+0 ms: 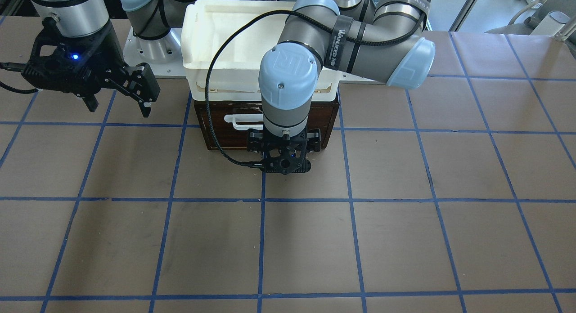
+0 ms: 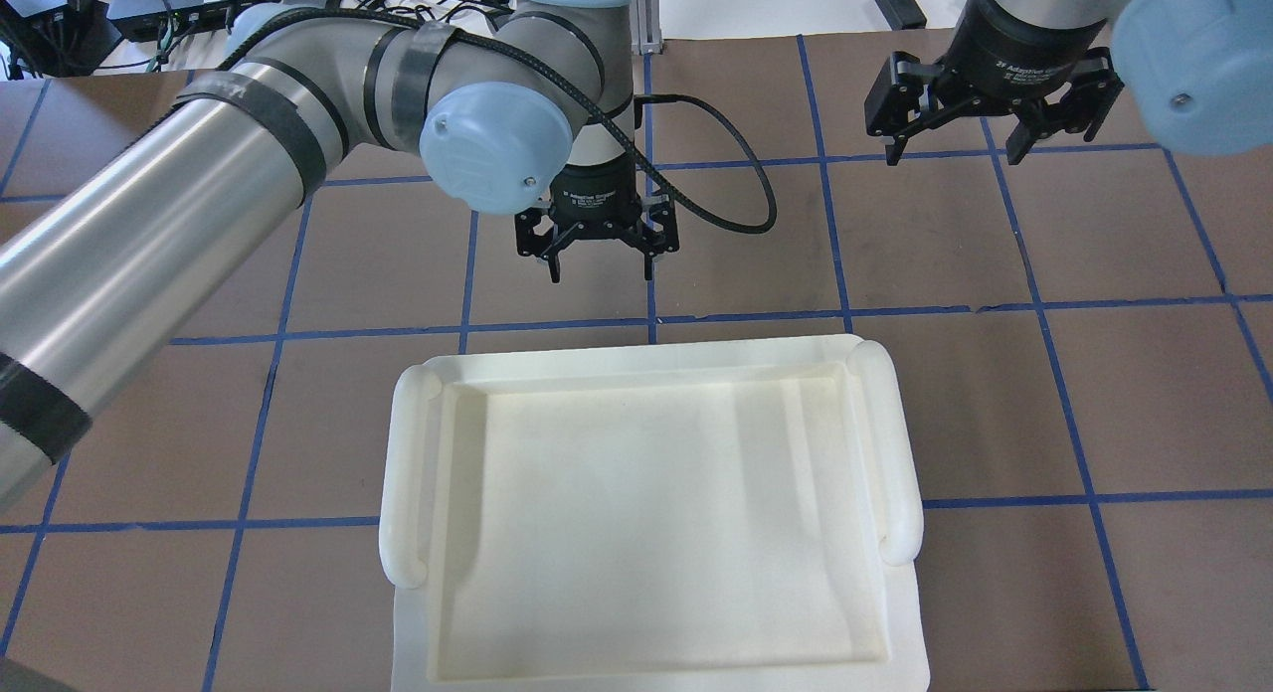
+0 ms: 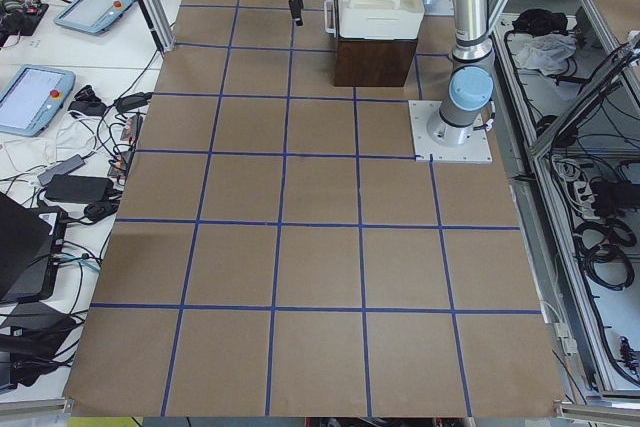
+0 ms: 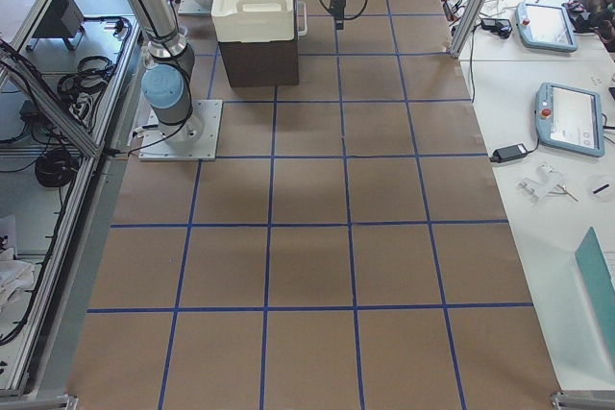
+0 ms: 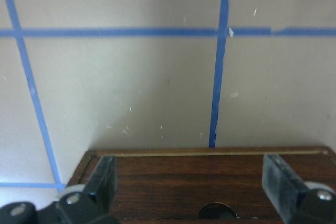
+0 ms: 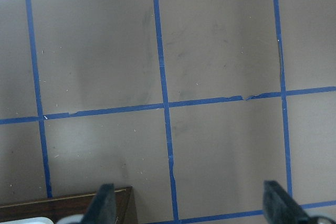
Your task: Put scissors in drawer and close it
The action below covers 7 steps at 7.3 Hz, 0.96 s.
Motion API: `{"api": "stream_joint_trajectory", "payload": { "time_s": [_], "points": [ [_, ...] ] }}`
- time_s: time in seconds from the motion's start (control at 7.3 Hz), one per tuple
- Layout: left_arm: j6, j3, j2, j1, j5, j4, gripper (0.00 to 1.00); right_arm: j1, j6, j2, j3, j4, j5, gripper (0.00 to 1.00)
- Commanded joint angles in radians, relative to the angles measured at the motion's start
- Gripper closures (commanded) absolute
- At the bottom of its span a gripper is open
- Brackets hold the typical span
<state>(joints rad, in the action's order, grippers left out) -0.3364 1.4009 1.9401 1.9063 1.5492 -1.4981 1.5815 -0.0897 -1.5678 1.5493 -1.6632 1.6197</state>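
Bench (image 1: 405, 241): brown surface with a blue tape grid, bare at the operators' side.
Left claw (image 2: 602, 270): points straight down just in front of the drawer front, on the operators' side. Jaws spread wide, grasping nothing.
Left wrist view: both fingers (image 5: 105, 179) stand apart, and the top edge of the dark front spans the gap between them.
Drawer (image 1: 216, 128): dark brown front directly below the tray's edge, pushed in. The left arm hides part of the white bar handle (image 1: 238, 118).
Contact between claw and drawer: cannot tell.
White tray (image 1: 198, 56): rests on top of the drawer unit.
Right claw (image 1: 119, 109): off to the unit's side, above the bench, jaws released and empty, well apart from the drawer.
Scissors: position cannot be told.
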Motion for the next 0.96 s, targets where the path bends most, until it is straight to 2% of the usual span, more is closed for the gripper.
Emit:
{"api": "stream_joint_trajectory", "payload": {
  "time_s": [0.0, 0.27, 0.41, 0.55, 0.69, 0.82],
  "points": [
    [0.011, -0.014, -0.137, -0.006, 0.014, -0.002, 0.0, 0.0, 0.001, 0.0, 0.0, -0.001, 0.0, 0.0],
    [0.109, 0.001, -0.223, -0.007, 0.012, 0.021, 0.0, 0.0, 0.007, -0.015, -0.001, -0.001, -0.015, 0.0],
    [0.12, 0.003, -0.242, -0.01, 0.012, 0.094, 0.0, 0.0, 0.007, -0.021, -0.001, -0.003, -0.079, 0.0],
    [0.123, 0.019, -0.257, -0.007, 0.015, 0.099, 0.0, 0.002, 0.005, -0.02, -0.001, 0.0, -0.114, 0.0],
    [0.123, 0.068, -0.262, -0.018, 0.019, 0.128, 0.0, 0.0, 0.005, -0.02, 0.0, 0.019, -0.103, 0.0],
    [0.134, 0.076, -0.263, -0.026, 0.113, 0.187, 0.0, 0.0, 0.004, -0.02, 0.0, 0.026, -0.098, 0.0]
  ]
}}
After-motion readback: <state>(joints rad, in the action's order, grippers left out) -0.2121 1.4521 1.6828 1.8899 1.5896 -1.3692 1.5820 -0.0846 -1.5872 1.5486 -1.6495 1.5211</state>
